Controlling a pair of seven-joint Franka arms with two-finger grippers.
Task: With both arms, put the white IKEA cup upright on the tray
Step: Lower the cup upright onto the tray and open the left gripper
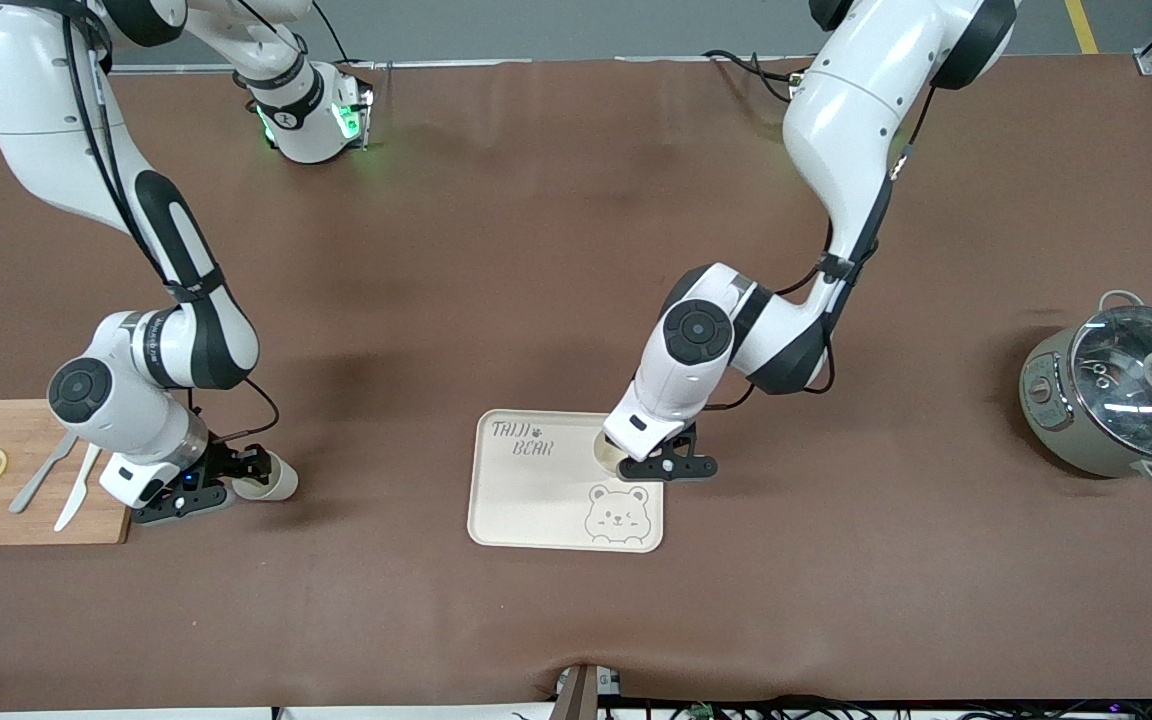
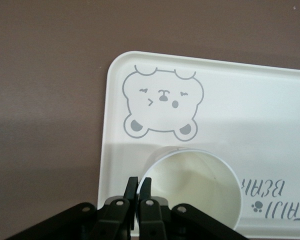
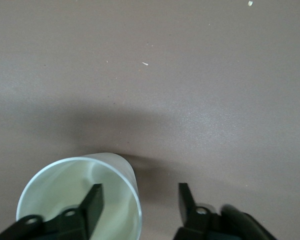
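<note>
A white cup [image 1: 613,452] is held upright over the cream bear tray [image 1: 536,500], at the tray's edge toward the left arm's end. My left gripper [image 1: 648,462] is shut on its rim, one finger inside and one outside; the left wrist view shows the gripper [image 2: 138,184], the cup [image 2: 200,185] and the tray [image 2: 270,110]. A second white cup [image 1: 274,480] sits on the table beside the cutting board, apparently on its side. My right gripper [image 1: 248,474] is open at its mouth; in the right wrist view [image 3: 140,197] one finger [image 3: 92,200] is inside this cup [image 3: 50,192].
A wooden cutting board [image 1: 36,520] with two lemon slices and two knives lies at the right arm's end. A grey pot with a glass lid [image 1: 1121,395] stands at the left arm's end. Brown mat covers the table.
</note>
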